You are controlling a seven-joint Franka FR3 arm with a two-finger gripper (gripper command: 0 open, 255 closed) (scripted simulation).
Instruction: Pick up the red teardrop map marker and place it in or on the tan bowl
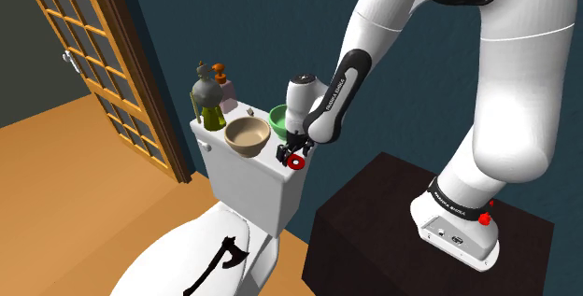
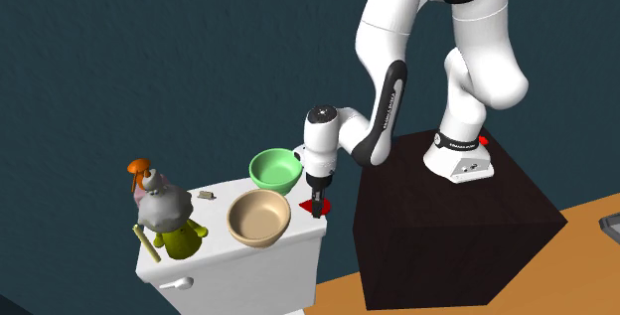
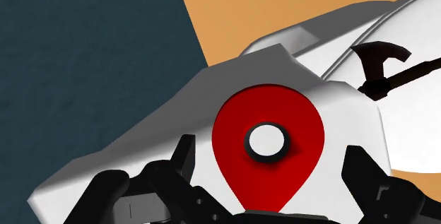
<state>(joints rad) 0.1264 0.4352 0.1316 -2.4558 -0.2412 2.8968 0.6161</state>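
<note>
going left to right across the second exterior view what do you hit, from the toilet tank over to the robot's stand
grey and yellow-green figure → tan bowl → red marker → dark stand

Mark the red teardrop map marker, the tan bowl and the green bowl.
Red teardrop map marker point(image 3: 233, 127): wrist view, red face beside its ring.
Tan bowl point(image 1: 247, 133): shoulder view, inner hollow.
Green bowl point(image 2: 275, 167): second exterior view, inner wall.

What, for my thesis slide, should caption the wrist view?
Open end effector straddling the red map marker lying on the white toilet tank lid.
</note>
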